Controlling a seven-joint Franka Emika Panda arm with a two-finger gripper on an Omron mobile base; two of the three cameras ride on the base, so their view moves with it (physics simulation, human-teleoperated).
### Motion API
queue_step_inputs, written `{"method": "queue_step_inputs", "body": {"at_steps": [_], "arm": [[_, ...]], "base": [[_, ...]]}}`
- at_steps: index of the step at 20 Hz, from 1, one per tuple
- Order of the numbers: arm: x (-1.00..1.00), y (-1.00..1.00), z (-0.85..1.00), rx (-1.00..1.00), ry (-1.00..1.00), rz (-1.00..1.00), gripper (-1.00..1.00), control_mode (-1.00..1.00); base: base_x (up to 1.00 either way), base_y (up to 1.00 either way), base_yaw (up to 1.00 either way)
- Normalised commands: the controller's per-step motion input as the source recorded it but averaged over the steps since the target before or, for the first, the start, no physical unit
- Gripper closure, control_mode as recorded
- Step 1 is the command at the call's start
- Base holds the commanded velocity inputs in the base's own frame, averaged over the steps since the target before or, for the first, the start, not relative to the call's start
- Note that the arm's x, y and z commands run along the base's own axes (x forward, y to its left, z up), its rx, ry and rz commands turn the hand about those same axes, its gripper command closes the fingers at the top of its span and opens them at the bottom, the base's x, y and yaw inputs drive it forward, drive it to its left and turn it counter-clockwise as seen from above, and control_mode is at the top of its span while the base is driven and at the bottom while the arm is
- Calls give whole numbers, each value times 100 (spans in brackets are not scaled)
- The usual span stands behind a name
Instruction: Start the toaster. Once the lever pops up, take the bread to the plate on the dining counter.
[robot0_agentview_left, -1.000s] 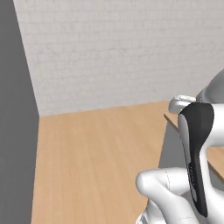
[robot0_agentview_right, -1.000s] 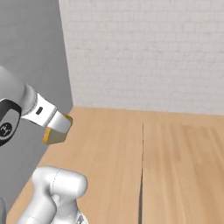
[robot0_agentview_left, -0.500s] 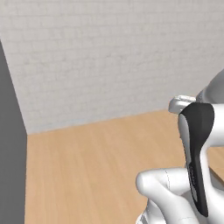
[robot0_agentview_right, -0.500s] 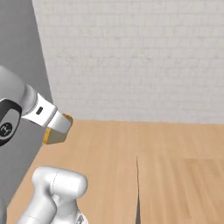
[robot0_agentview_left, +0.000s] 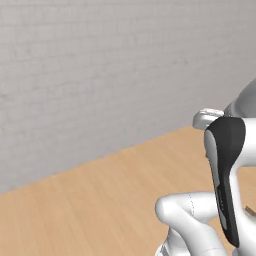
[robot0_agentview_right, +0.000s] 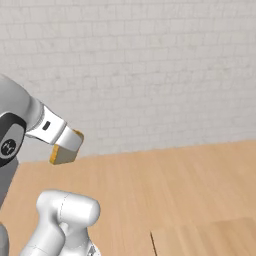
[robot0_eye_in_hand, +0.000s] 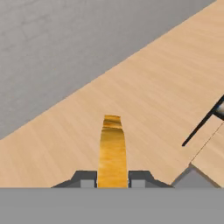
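My gripper (robot0_agentview_right: 69, 145) hangs in mid-air at the left of the right base view, shut on the bread (robot0_agentview_right: 60, 156), a small slice with an orange-tan crust. In the hand view the bread (robot0_eye_in_hand: 112, 151) stands edge-on between the two dark fingertips (robot0_eye_in_hand: 85, 178), over a light-wood surface. A light-wood slab with a dark gap along its edge (robot0_agentview_right: 210, 237), possibly the dining counter, lies at the lower right; the same slab (robot0_eye_in_hand: 214, 153) appears at the right of the hand view. The toaster and the plate are out of view.
A pale grey brick wall (robot0_agentview_right: 150, 75) closes off the far side and meets the light-wood floor (robot0_agentview_left: 100, 200). My own white arm and dark forearm (robot0_agentview_left: 225, 175) fill the right of the left base view.
The whole picture has slid sideways, so the base and cameras have turned: the dark grey panel at the left has left the left base view and all but a sliver of it has left the right one. The gripper still holds the bread the same way.
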Motion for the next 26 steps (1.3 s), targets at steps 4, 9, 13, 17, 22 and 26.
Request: {"method": "queue_step_inputs", "body": {"at_steps": [4, 9, 13, 17, 22, 26], "arm": [[0, 0, 0, 0, 0, 0, 100, 100], [0, 0, 0, 0, 0, 0, 100, 100], [0, 0, 0, 0, 0, 0, 100, 100], [0, 0, 0, 0, 0, 0, 100, 100], [0, 0, 0, 0, 0, 0, 100, 100], [0, 0, 0, 0, 0, 0, 100, 100]], "base": [[100, 38, -52], [98, 38, -55], [88, 42, -59], [87, 41, -58], [87, 40, -58], [88, 36, -57]]}}
